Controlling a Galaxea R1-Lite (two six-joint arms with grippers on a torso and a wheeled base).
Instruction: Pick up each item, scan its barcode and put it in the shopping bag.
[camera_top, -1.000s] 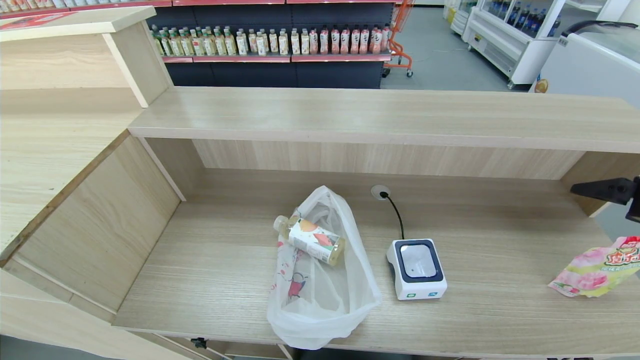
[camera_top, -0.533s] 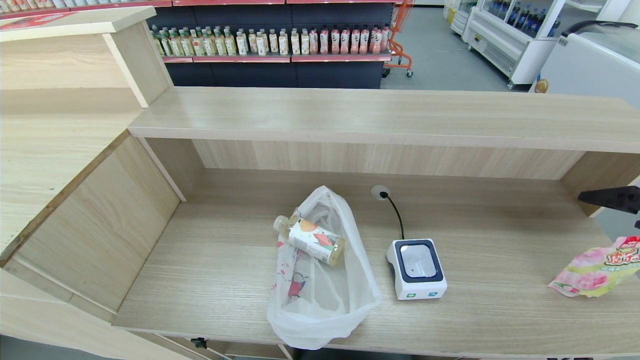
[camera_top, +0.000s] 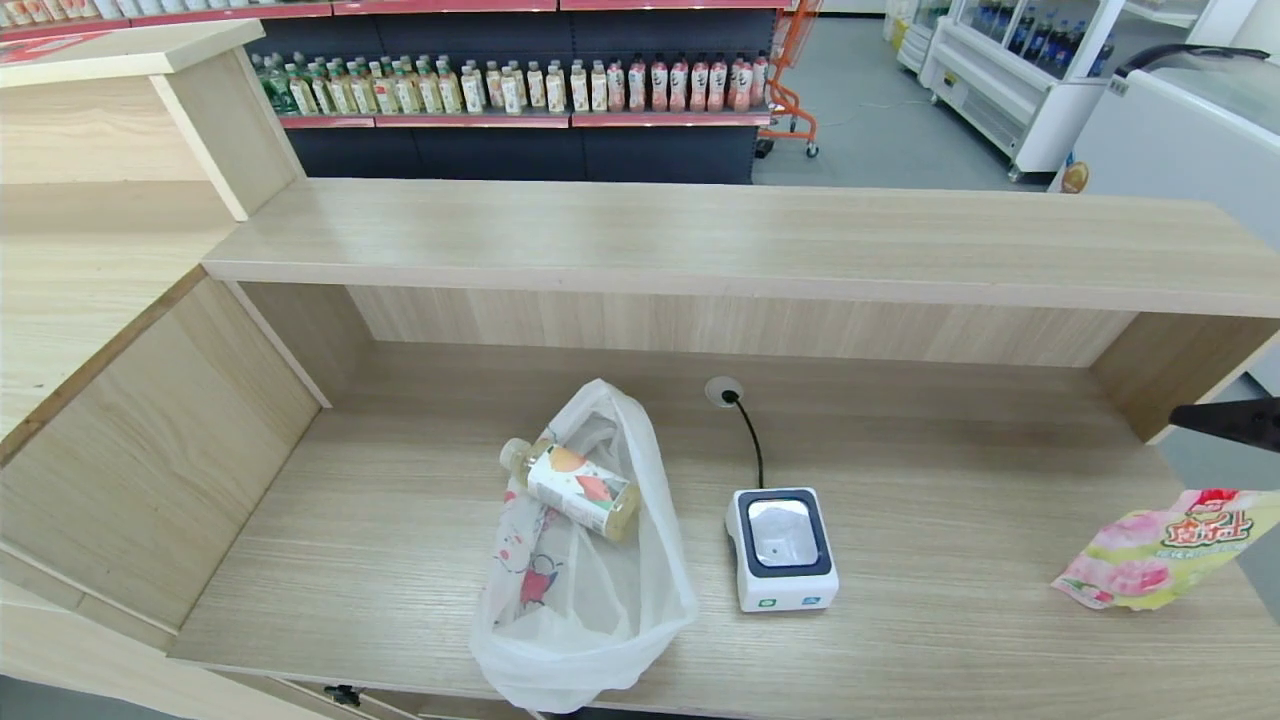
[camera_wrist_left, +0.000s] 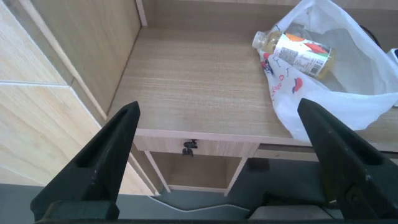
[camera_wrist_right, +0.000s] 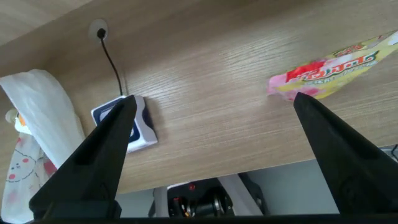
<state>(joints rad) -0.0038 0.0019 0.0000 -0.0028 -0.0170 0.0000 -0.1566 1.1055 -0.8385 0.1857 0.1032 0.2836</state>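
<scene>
shopping bag (camera_top: 590, 600): white, translucent, slumped open at the near edge of the wooden counter (camera_top: 950, 640).
bottle (camera_top: 572, 488): on its side at the bag's mouth, cap past the rim.
scanner (camera_top: 783, 548): just beside the bag, cabled.
snack pouch (camera_top: 1165, 550): upright at the counter's right end, well apart from the scanner.
left gripper (camera_wrist_left: 217, 112): fingers spread, empty, left of the bag.
right gripper (camera_wrist_right: 214, 102): fingers spread, empty, near the pouch.

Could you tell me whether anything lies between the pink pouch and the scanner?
Nothing visible does: only bare wooden counter lies between the pink-and-yellow snack pouch and the white box-shaped scanner.
</scene>
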